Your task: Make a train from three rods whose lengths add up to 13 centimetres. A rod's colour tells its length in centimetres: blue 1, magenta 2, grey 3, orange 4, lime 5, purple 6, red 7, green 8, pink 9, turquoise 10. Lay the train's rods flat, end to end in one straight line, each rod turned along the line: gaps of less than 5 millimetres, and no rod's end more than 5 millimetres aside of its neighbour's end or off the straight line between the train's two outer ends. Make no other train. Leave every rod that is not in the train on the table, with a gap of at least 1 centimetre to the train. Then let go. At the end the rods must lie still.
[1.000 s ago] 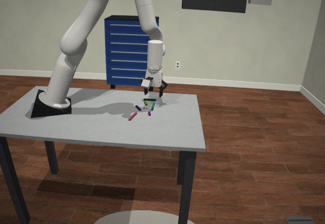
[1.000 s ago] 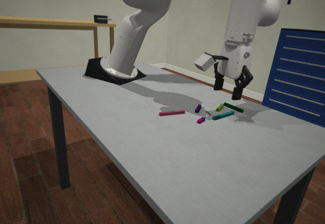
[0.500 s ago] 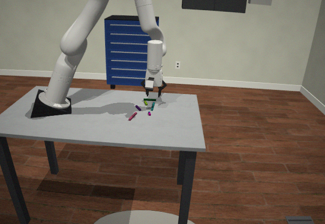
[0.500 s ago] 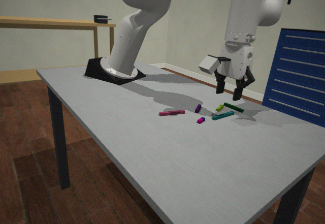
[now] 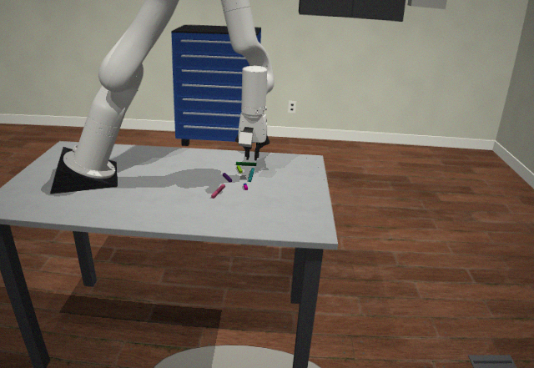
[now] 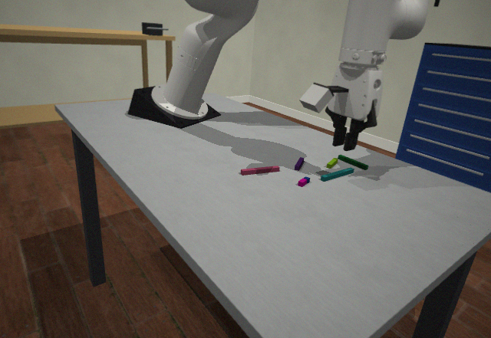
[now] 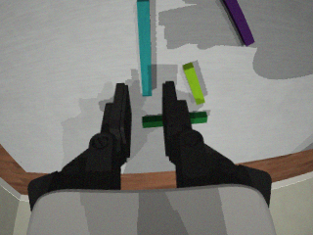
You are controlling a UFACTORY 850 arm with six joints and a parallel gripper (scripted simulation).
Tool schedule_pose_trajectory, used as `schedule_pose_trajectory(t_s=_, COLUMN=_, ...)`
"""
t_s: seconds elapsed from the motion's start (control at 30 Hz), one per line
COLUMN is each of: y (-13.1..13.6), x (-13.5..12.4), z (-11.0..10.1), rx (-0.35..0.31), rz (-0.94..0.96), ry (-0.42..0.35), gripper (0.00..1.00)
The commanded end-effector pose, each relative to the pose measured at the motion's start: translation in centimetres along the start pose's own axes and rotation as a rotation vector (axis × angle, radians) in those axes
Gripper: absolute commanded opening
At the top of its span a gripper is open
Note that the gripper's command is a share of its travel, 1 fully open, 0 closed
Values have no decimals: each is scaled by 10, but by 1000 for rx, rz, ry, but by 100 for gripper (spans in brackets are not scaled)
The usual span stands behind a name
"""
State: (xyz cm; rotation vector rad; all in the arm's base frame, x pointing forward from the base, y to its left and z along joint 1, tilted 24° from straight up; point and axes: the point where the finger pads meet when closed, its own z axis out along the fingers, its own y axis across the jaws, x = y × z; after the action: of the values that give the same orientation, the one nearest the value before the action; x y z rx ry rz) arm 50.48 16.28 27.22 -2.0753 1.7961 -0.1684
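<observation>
My gripper point(image 5: 251, 157) point(image 6: 344, 144) point(image 7: 146, 98) hangs just above the table, over the green rod point(image 5: 245, 163) point(image 6: 352, 162). Its fingers stand narrowly apart with nothing between them; the green rod lies flat below the gap, crosswise to the fingers. The lime rod point(image 6: 331, 162) point(image 7: 194, 82) lies close beside the green rod. The turquoise rod point(image 6: 337, 174) point(image 7: 144, 46) lies just beyond the fingertips. The purple rod point(image 6: 299, 163) point(image 7: 235, 15) and pink rod point(image 6: 259, 170) lie further toward the arm's base. A magenta rod point(image 6: 302, 182) lies end to end with a blue rod point(image 6: 307, 178).
The arm's black base point(image 6: 172, 110) stands at the far end of the table. The table's edge point(image 7: 156, 179) runs right behind the gripper. A blue drawer cabinet point(image 6: 448, 113) stands on the floor beyond it.
</observation>
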Motion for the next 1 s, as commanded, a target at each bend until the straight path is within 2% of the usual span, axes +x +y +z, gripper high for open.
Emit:
schedule_pose_trajectory(t_s=0.0, y=-1, x=0, z=-1, rx=2, rz=0, ry=0, gripper=24)
schedule_pose_trajectory(t_s=0.97, y=-1, x=0, z=4, rx=2, rz=-1, ry=-3, gripper=24)
